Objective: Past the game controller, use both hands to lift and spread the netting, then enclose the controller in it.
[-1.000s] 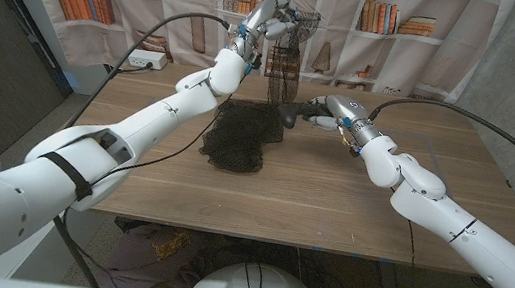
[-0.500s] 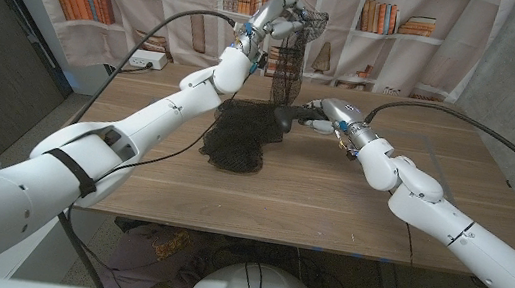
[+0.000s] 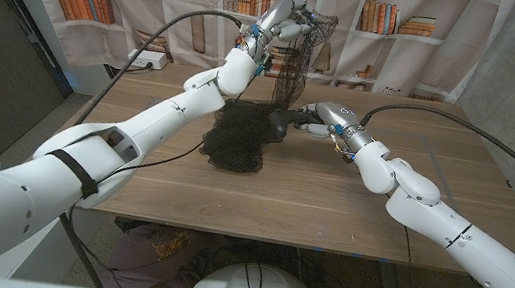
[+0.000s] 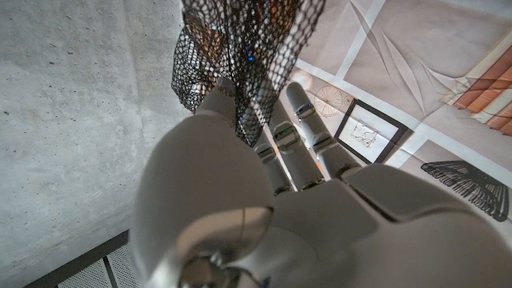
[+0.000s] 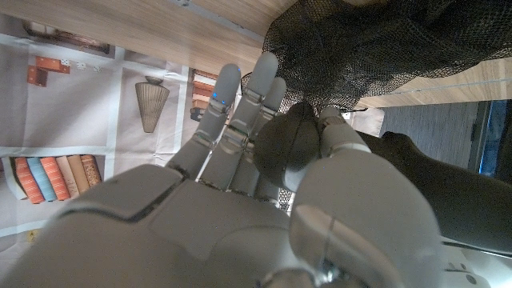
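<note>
My left hand (image 3: 280, 21) is raised high over the table's far side and holds up one end of the black netting (image 3: 293, 68). From there the netting hangs down to a heap (image 3: 236, 139) on the table. In the left wrist view the fingers (image 4: 300, 120) pinch the mesh (image 4: 240, 48). My right hand (image 3: 329, 116) grips the black game controller (image 3: 291, 121) just above the table, right beside the hanging net. The right wrist view has the controller (image 5: 288, 148) inside my right hand (image 5: 224, 208), with the netting (image 5: 376, 40) just beyond it.
The wooden table (image 3: 350, 203) has bare surface in front and to the right. A bookshelf-print backdrop (image 3: 386, 21) hangs behind it, with a power strip (image 3: 144, 62) at the back left. Cables trail from both arms.
My left hand has carried the net's top a little further right and up. My right hand has moved left with the controller, closer to the hanging mesh.
</note>
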